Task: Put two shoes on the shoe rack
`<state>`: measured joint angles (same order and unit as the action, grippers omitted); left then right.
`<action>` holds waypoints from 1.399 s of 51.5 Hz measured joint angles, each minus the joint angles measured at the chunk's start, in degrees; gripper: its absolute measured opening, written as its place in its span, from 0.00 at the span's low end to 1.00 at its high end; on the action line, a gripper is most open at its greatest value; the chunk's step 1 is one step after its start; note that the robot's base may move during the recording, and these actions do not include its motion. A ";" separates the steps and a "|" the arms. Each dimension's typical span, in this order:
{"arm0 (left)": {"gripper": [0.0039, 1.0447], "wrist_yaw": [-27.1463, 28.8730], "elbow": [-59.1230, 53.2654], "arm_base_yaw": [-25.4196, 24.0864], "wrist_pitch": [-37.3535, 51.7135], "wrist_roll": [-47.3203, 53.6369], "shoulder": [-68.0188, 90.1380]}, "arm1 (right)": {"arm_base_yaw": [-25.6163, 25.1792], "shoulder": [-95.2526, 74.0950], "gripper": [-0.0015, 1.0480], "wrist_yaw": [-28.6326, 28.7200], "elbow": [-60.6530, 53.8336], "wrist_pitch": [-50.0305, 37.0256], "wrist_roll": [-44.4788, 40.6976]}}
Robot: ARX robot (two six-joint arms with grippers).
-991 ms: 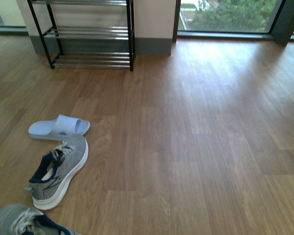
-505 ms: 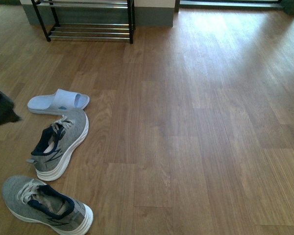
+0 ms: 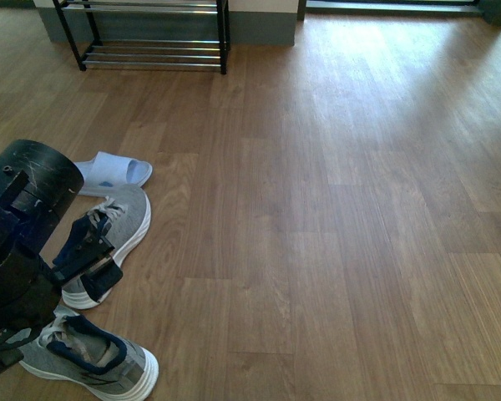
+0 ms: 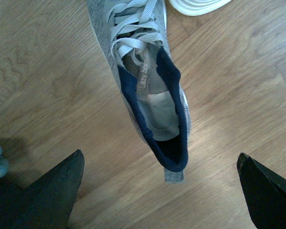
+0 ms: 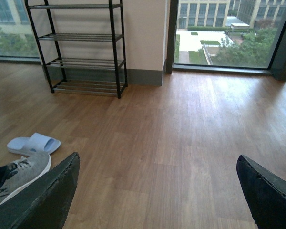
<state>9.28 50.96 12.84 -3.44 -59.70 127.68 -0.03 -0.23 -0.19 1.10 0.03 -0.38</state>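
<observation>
Two grey knit sneakers lie on the wood floor at the left, the farther sneaker and the nearer sneaker. A pale blue slipper lies just beyond them. My left gripper hangs open above the nearer sneaker. In the left wrist view its navy collar sits between my spread fingers, untouched. The black shoe rack stands against the far wall, its chrome-rod shelves bare. My right gripper is open over bare floor, with the slipper and a sneaker off to one side.
Wood floor stretches between the shoes and the rack. A grey skirting and pale wall run behind the rack, with large windows beside it. My left arm's black body covers part of the sneakers.
The front view tilted down a second ago. Since half a second ago, my left arm has swung in from the left and now hangs over the sneakers. The shoes have not moved.
</observation>
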 joint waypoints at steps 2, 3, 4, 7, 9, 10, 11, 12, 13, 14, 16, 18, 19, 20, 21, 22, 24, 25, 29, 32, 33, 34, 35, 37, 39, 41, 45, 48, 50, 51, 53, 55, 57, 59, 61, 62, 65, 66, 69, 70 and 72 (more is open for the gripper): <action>0.91 0.31 0.85 -0.17 -0.74 0.90 1.01 | 0.00 0.00 0.91 0.00 0.00 0.00 0.00; 0.91 0.52 1.09 -0.20 -1.05 1.22 1.18 | 0.00 0.00 0.91 0.00 0.00 0.00 0.00; 0.91 0.87 1.60 -0.39 -1.53 1.70 1.81 | 0.00 0.00 0.91 0.00 0.00 0.00 -0.02; 0.91 0.72 3.78 -1.14 -2.95 2.73 4.09 | 0.00 0.00 0.91 0.00 0.00 0.00 -0.02; 0.91 1.22 4.68 -1.29 -3.41 3.63 5.09 | 0.00 0.00 0.91 0.00 0.00 0.00 0.00; 0.91 1.33 5.31 -1.57 -3.54 4.66 5.97 | 0.00 0.00 0.91 0.00 0.00 0.00 0.00; 0.91 1.51 5.55 -1.75 -3.74 4.74 6.29 | 0.00 0.00 0.91 0.00 0.00 0.00 0.00; 0.91 2.51 6.32 -2.03 -4.42 5.25 7.08 | 0.00 0.00 0.91 0.02 0.00 0.00 0.00; 0.91 2.95 6.78 -2.12 -4.76 5.38 7.76 | 0.00 0.00 0.91 0.00 0.00 0.00 0.00; 0.91 3.26 7.39 -2.25 -5.42 5.64 8.41 | 0.00 0.00 0.91 0.00 0.00 0.00 0.00; 0.91 4.31 8.98 -2.71 -6.86 6.12 10.14 | 0.00 0.00 0.91 0.00 0.00 0.00 -0.02; 0.91 4.81 9.86 -2.75 -7.26 6.69 11.69 | 0.00 0.00 0.91 0.00 0.00 0.00 0.00; 0.91 4.83 10.12 -2.82 -7.28 7.06 12.28 | 0.00 0.00 0.91 0.00 0.00 0.00 0.00; 0.91 5.07 10.45 -2.82 -7.82 7.19 12.96 | 0.00 0.00 0.91 0.00 0.00 0.00 0.00; 0.91 5.68 10.62 -2.80 -8.11 7.28 13.25 | 0.00 0.00 0.91 0.02 0.00 0.00 -0.02; 0.91 6.12 10.71 -2.75 -8.28 7.43 13.62 | 0.00 0.00 0.91 0.00 0.00 0.00 0.00; 0.91 6.75 11.13 -2.62 -8.90 7.80 14.45 | 0.00 0.00 0.91 0.02 0.00 0.00 0.00; 0.91 7.30 11.69 -2.58 -9.55 7.85 15.06 | 0.00 0.00 0.91 0.00 0.00 0.00 0.00; 0.91 8.20 12.66 -2.36 -9.29 8.31 16.76 | 0.00 0.00 0.91 0.00 0.00 0.00 -0.02; 0.91 8.87 14.03 -2.25 -9.70 8.79 18.62 | 0.00 0.00 0.91 0.00 0.00 0.00 0.00; 0.91 8.90 14.67 -2.25 -9.75 8.85 19.17 | 0.00 0.00 0.91 0.02 0.00 0.00 0.00; 0.91 8.76 15.65 -2.25 -9.66 8.92 20.13 | 0.00 0.00 0.91 0.00 0.00 0.00 0.00; 0.91 8.76 16.39 -2.25 -9.66 9.01 20.83 | 0.00 0.00 0.91 0.00 0.00 0.00 0.00; 0.91 8.63 17.70 -2.23 -9.38 9.33 21.88 | 0.00 0.00 0.91 0.00 0.00 0.00 0.00; 0.91 8.59 18.60 -2.25 -9.14 9.53 22.67 | 0.00 0.00 0.91 0.00 0.00 0.00 0.00; 0.91 8.96 20.06 -2.25 -9.55 9.53 23.65 | 0.00 0.00 0.91 0.02 0.00 0.00 -0.02; 0.91 8.31 23.32 -2.32 -9.86 9.60 26.25 | 0.00 0.00 0.91 0.00 0.00 0.00 0.00; 0.91 7.39 24.94 -2.32 -10.03 9.79 27.71 | 0.00 0.00 0.91 0.00 0.00 0.00 -0.02; 0.91 7.21 25.94 -2.32 -10.51 10.10 28.52 | 0.00 0.00 0.91 0.02 0.00 0.00 -0.02; 0.91 7.21 26.21 -2.32 -10.54 10.14 28.83 | 0.00 0.00 0.91 0.02 0.00 0.00 0.00; 0.91 6.88 27.17 -2.32 -10.80 10.14 29.73 | 0.00 0.00 0.91 0.02 0.00 0.00 -0.02; 0.91 6.84 28.11 -2.32 -11.30 10.16 30.62 | 0.00 0.00 0.91 0.02 0.00 0.00 -0.02; 0.91 6.93 28.72 -2.32 -11.37 10.16 31.39 | 0.00 0.00 0.91 0.00 0.00 0.00 -0.02; 0.91 6.95 29.22 -2.29 -11.56 10.16 32.09 | 0.00 0.00 0.91 0.02 0.00 0.00 -0.02; 0.91 7.08 29.62 -2.29 -11.69 10.25 32.74 | 0.00 0.00 0.91 0.00 0.00 0.00 -0.02; 0.91 7.15 29.70 -2.29 -11.74 10.27 32.87 | 0.00 0.00 0.91 0.02 0.00 0.00 0.00; 0.91 7.30 30.21 -2.32 -11.98 10.43 33.62 | 0.00 0.00 0.91 0.02 0.00 0.00 -0.02; 0.91 7.30 30.25 -2.32 -11.93 10.43 33.73 | 0.00 0.00 0.91 0.02 0.00 0.00 0.00; 0.91 7.82 30.32 -2.56 -11.56 10.56 33.97 | 0.00 0.00 0.91 0.00 0.00 0.00 0.00; 0.91 7.85 30.36 -2.60 -11.56 10.56 34.01 | 0.00 0.00 0.91 0.00 0.00 0.00 0.00; 0.91 7.91 30.42 -2.73 -11.58 10.69 34.12 | 0.00 0.00 0.91 0.02 0.00 0.00 0.00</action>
<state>17.19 81.38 10.11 -15.03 -49.01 161.80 -0.03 -0.23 -0.16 1.10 0.03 -0.38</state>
